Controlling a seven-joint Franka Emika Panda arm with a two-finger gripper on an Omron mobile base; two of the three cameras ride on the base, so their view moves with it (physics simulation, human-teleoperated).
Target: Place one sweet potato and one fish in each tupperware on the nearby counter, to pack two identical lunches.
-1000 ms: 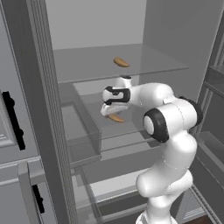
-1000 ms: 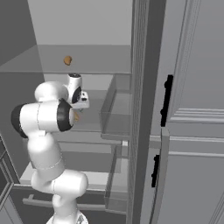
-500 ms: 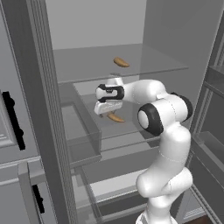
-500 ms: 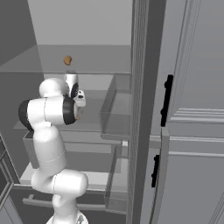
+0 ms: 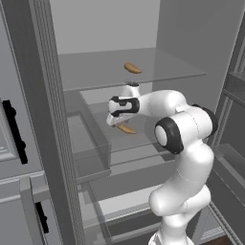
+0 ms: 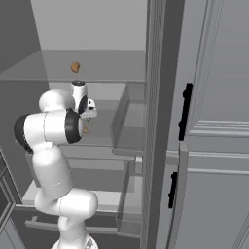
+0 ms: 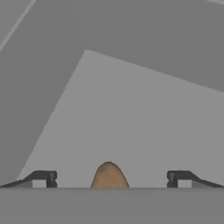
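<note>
**First sweet potato not yet gripped**

While the claw [image 7: 109,179] stands wide open and empty, one sweet potato [image 7: 109,176] lies between its fingertips on the fridge shelf [image 5: 143,139]. Another potato [image 5: 132,68] sits above on the upper shelf. Nothing looks packed yet.

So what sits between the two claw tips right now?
In the hand view, the tapered end of a sweet potato shows midway between the open claw tips, bare shelf on either side of it; neither tip touches it.

A white arm reached into an open grey fridge [image 6: 131,121], its gripper [image 6: 89,110] beside one sweet potato [image 6: 85,129]; another potato [image 6: 75,67] lay on the shelf above.
</note>
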